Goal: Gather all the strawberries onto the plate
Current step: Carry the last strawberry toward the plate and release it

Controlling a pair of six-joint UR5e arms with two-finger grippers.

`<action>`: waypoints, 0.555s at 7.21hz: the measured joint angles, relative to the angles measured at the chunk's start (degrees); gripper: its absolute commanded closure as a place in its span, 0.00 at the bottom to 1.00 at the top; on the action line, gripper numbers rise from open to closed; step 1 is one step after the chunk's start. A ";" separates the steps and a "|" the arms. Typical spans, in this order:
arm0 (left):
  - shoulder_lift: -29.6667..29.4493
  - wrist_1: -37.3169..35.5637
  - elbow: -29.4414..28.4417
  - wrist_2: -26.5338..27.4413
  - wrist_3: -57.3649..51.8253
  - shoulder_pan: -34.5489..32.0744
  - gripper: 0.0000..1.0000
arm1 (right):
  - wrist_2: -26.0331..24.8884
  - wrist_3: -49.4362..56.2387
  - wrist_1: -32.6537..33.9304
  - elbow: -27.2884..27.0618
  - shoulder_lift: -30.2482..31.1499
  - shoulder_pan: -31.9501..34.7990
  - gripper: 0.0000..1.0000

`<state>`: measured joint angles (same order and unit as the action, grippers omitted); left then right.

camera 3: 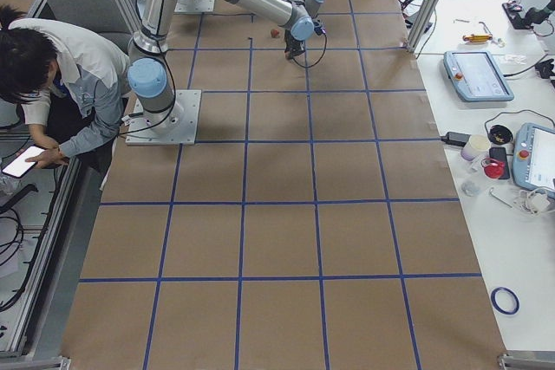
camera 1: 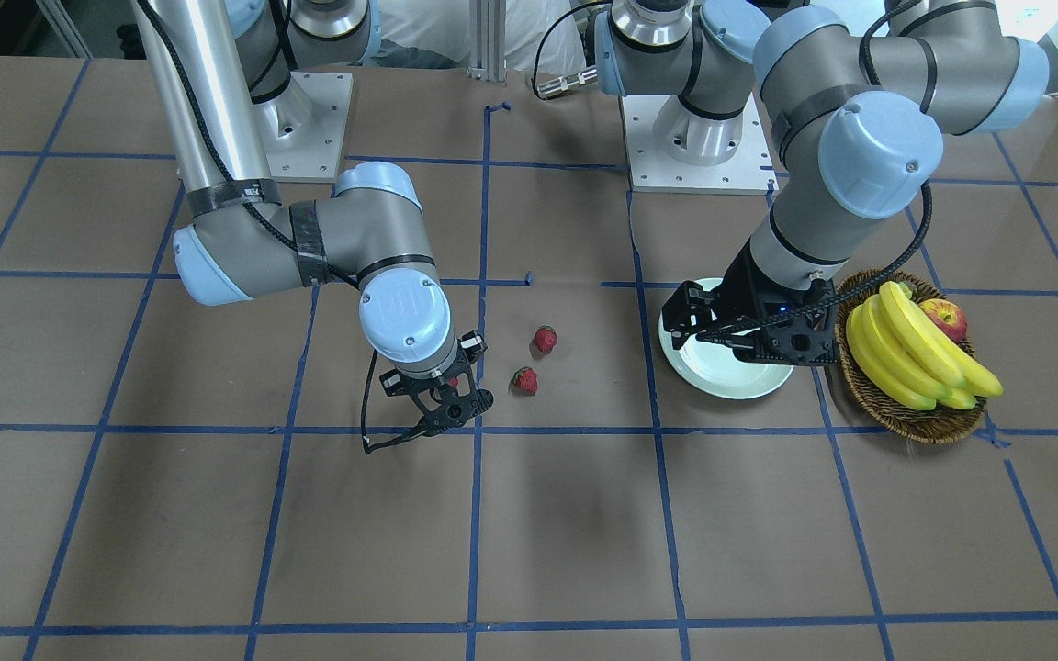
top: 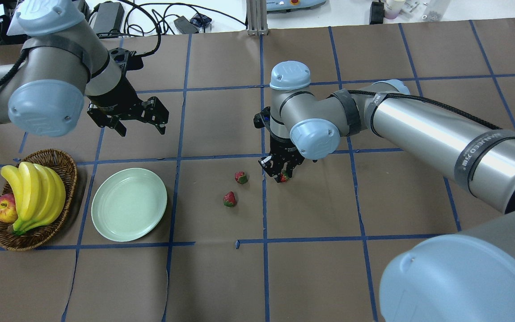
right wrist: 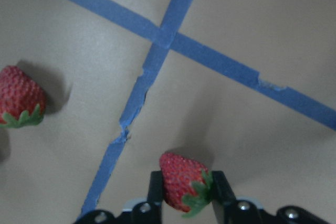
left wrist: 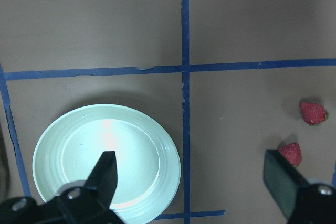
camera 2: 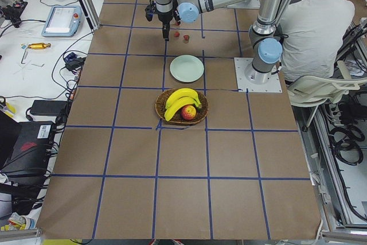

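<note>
My right hand (top: 281, 175) is clamped on one strawberry (right wrist: 180, 181), a finger pressed to each side of it. It is low over the brown worktop (top: 311, 214), well apart from the plate (top: 128, 204). I cannot tell whether the berry touches the paper. Two more strawberries (top: 241, 177) (top: 230, 199) lie loose on the worktop between that hand and the plate, closer to the hand, near each other but not touching. My left hand (top: 141, 129) hangs in the air near the plate with its fingers spread wide, gripping nothing. On the plate's other side, just beside its rim, is a wicker basket (top: 67, 170) holding bananas (top: 34, 192) and an apple (top: 4, 209).
</note>
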<state>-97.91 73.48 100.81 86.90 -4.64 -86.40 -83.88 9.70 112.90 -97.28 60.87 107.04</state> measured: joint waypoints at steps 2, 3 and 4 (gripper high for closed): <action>0.08 -0.06 -0.04 -0.10 0.35 -0.04 0.00 | -3.40 -0.12 -0.32 1.47 2.37 -0.17 1.00; 0.18 -0.08 -0.12 -0.21 0.70 -0.11 0.00 | -5.05 -0.47 -0.47 2.12 4.07 -0.27 1.00; 0.32 -0.07 -0.15 -0.12 0.60 -0.13 0.00 | -5.42 -1.57 -0.56 3.02 5.05 -0.24 1.00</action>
<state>-97.59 73.41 100.66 86.78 -4.04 -86.52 -89.30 8.13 112.34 -94.26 65.92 106.79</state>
